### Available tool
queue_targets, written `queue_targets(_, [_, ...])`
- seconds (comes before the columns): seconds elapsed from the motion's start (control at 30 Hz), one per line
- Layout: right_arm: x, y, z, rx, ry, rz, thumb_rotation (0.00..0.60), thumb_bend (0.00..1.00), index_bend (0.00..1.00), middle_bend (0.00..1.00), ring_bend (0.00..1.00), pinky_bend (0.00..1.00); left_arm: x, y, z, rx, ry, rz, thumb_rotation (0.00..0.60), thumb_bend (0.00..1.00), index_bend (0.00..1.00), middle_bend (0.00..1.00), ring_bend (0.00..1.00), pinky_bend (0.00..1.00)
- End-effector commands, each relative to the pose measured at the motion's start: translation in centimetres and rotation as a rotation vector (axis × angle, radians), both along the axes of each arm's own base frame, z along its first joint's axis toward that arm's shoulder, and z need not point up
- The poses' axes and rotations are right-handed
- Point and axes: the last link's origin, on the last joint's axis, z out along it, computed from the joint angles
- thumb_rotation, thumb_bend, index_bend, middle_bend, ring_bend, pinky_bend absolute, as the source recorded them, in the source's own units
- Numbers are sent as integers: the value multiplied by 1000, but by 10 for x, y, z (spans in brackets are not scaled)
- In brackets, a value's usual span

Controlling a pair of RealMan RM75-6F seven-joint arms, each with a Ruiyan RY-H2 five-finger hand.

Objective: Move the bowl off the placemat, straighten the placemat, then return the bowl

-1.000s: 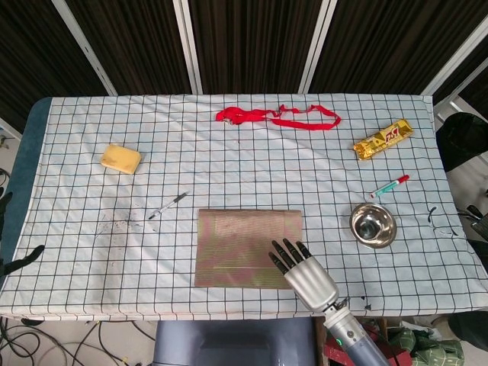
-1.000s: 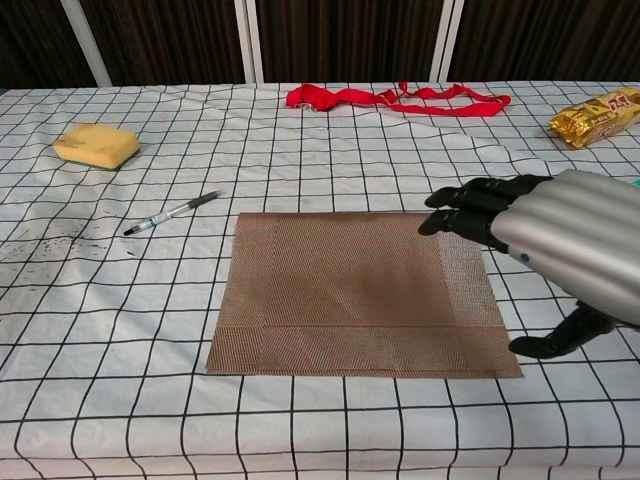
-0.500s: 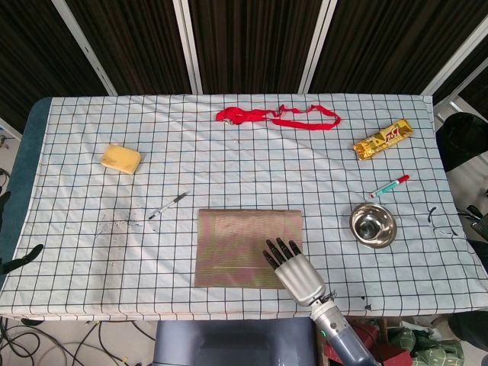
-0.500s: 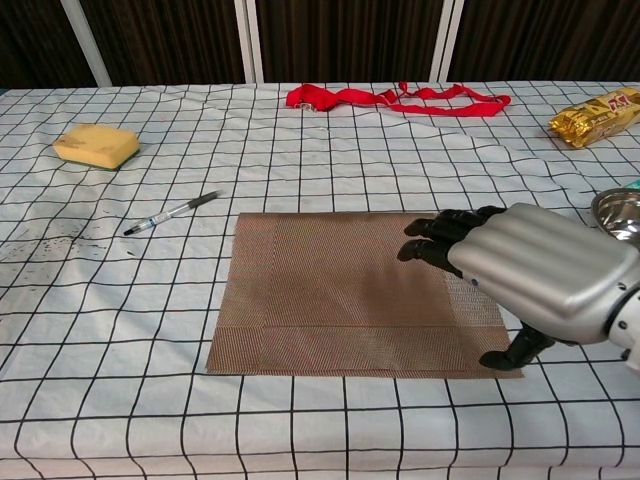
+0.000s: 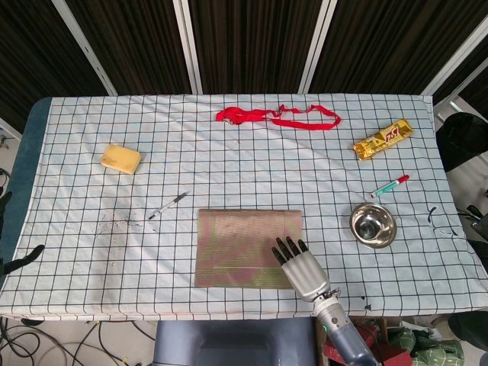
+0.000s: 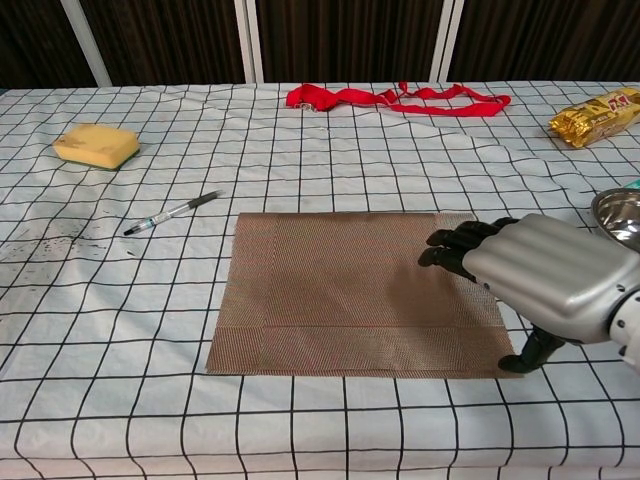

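The brown woven placemat point(image 5: 236, 244) point(image 6: 340, 290) lies flat near the table's front edge, its sides roughly in line with the cloth's grid. The steel bowl point(image 5: 373, 225) point(image 6: 620, 212) stands on the cloth to the right of the mat, apart from it. My right hand point(image 5: 300, 267) point(image 6: 545, 280) lies over the mat's front right corner. Its dark fingers are stretched out over the weave, its thumb is down by the corner, and it holds nothing. Only the dark spread fingers of my left hand point(image 5: 23, 259) show, off the table's left edge, with nothing in them.
A red strap point(image 5: 278, 117) lies at the back, a gold snack pack point(image 5: 383, 139) at the back right and a yellow sponge point(image 5: 120, 158) at the left. A pen point(image 5: 168, 205) rests left of the mat. A red and green marker point(image 5: 390, 186) lies just behind the bowl.
My right hand has come down, with barely any move sideways, staying over the mat's right front part. Mat and bowl have stayed put.
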Motion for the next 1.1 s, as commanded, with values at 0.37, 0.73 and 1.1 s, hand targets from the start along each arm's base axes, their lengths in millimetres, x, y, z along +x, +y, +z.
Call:
queue_targets(0.37, [0,0,-6,16,23,-33,600,5,128,51,77,190,0,0,0,4,-3,-3,600,17,0,0,0,0])
queue_targets(0.73, [-8,-2,-12,22,49,-65,600,5,126,50,77,190,0,1,2,14,-9,-7,600,16,0,0,0,0])
queue_targets(1.1, [-8,-3,-17,35,36,-75,600,75,122,50,77,189,0,1,2,16,-9,-7,600,17,0,0,0,0])
